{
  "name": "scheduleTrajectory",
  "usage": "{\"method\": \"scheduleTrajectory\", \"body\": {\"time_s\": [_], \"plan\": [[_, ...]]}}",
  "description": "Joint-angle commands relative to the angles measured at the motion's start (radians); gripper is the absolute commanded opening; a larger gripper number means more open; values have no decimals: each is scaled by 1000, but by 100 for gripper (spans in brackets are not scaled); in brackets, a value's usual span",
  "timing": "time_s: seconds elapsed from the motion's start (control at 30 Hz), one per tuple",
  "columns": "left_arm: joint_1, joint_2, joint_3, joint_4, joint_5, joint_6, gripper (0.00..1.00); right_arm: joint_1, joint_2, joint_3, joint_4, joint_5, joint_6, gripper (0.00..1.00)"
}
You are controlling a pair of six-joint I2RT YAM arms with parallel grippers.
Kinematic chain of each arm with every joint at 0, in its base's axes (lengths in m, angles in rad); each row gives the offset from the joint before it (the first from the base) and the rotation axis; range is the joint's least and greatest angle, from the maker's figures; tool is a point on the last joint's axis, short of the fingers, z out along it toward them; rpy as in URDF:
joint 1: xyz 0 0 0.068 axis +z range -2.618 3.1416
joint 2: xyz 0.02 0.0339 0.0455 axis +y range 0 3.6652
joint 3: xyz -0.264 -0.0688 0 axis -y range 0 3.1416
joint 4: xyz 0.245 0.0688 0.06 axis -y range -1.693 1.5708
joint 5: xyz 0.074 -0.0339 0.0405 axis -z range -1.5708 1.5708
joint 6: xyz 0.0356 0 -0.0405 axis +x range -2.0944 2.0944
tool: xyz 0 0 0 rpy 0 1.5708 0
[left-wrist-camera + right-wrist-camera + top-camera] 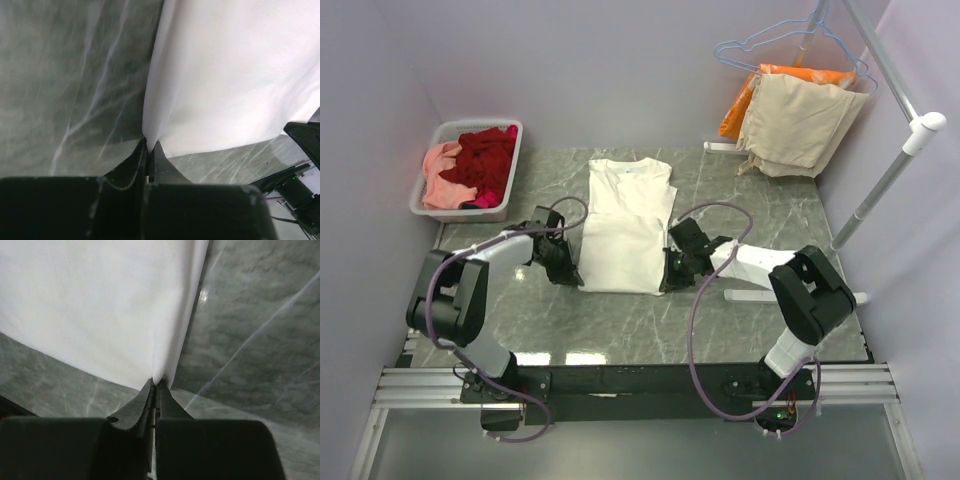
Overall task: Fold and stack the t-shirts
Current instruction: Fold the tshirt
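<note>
A white t-shirt (625, 225) lies on the marble table, folded into a long narrow rectangle with its collar at the far end. My left gripper (578, 277) is shut on the near left corner of the white t-shirt (235, 70), the cloth pinched between its fingertips (158, 150). My right gripper (665, 281) is shut on the near right corner of the white t-shirt (100, 305) in the same way. Dark red and salmon pink t-shirts (470, 168) sit heaped in the basket at the far left.
A grey plastic basket (435, 140) stands at the table's far left corner. A beige cloth (800, 125) and an orange cloth (745, 100) hang from a white rack (890, 165) at the far right, with blue hangers (775, 40) above.
</note>
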Motion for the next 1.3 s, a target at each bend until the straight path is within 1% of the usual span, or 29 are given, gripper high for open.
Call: {"method": "scheduleTrajectory", "body": {"time_s": [0.0, 0.07, 0.2, 0.33, 0.53, 0.67, 0.83, 0.97, 1.1, 1.17, 1.23, 1.27], "plan": [[-11, -131, -54, -99, -42, 22, 1, 36, -113, -31, -55, 35, 6, 0], [-22, -162, -80, -115, -51, 15, 1, 53, -159, -60, -70, 46, 18, 0], [-84, -248, -107, -168, -82, -45, 1, 100, -239, -113, -96, 63, 49, 0], [-129, -299, -68, -262, -120, -123, 1, 156, -309, -132, -153, 89, 81, 0], [-195, -352, -2, -397, -149, -200, 1, 222, -426, -117, -263, 116, 120, 0], [-239, -395, 41, -463, -180, -243, 1, 228, -501, -94, -317, 141, 124, 0], [-285, -428, 84, -540, -215, -278, 1, 229, -556, -35, -395, 159, 118, 0], [-292, -435, 162, -599, -269, -283, 1, 231, -575, 9, -432, 184, 112, 0], [-292, -396, 280, -639, -309, -271, 1, 232, -559, 84, -463, 216, 92, 0], [-292, -374, 308, -650, -329, -260, 1, 231, -544, 122, -467, 224, 81, 0], [-292, -356, 345, -650, -329, -256, 1, 231, -526, 144, -470, 273, 66, 0], [-290, -328, 359, -652, -362, -254, 1, 228, -518, 168, -473, 283, 60, 0]]}}
